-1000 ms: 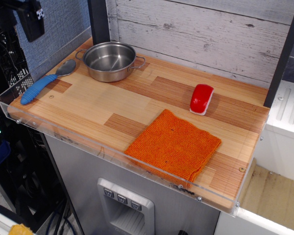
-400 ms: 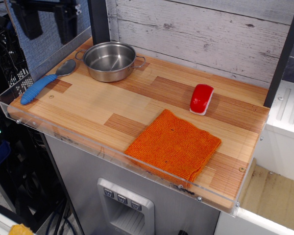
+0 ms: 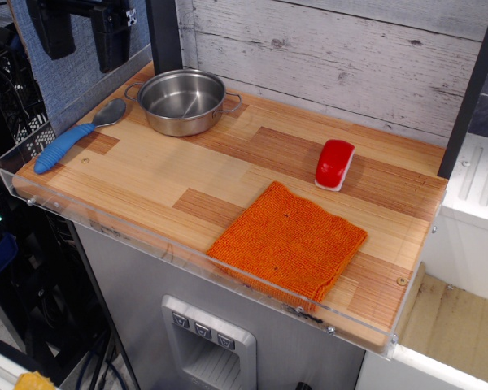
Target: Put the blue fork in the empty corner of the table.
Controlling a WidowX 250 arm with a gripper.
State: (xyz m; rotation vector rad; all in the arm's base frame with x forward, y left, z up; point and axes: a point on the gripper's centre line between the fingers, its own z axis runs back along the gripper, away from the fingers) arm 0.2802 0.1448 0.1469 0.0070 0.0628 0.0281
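The blue fork (image 3: 65,147) lies flat on the table (image 3: 228,175) at its front-left corner, with the ribbed blue handle toward the front and the shiny rounded head (image 3: 110,113) toward the pot. This corner (image 3: 61,183) is bare light wood with a darker brown patch and a small screw (image 3: 85,160), edged by the clear acrylic rim. My gripper (image 3: 85,36) hangs high above the table's back-left edge, behind and above the fork. Its two black fingers (image 3: 112,36) stand apart, open and empty. Nothing touches the fork.
A steel pot (image 3: 181,99) stands at the back left, right of the fork's head. A red-and-white oblong block (image 3: 335,164) lies at the back right. An orange cloth (image 3: 289,240) covers the front right. A plank wall runs behind the table.
My gripper has moved to the right into view; both fingers now show, where one second ago only one did. The fork and the other things have not moved.
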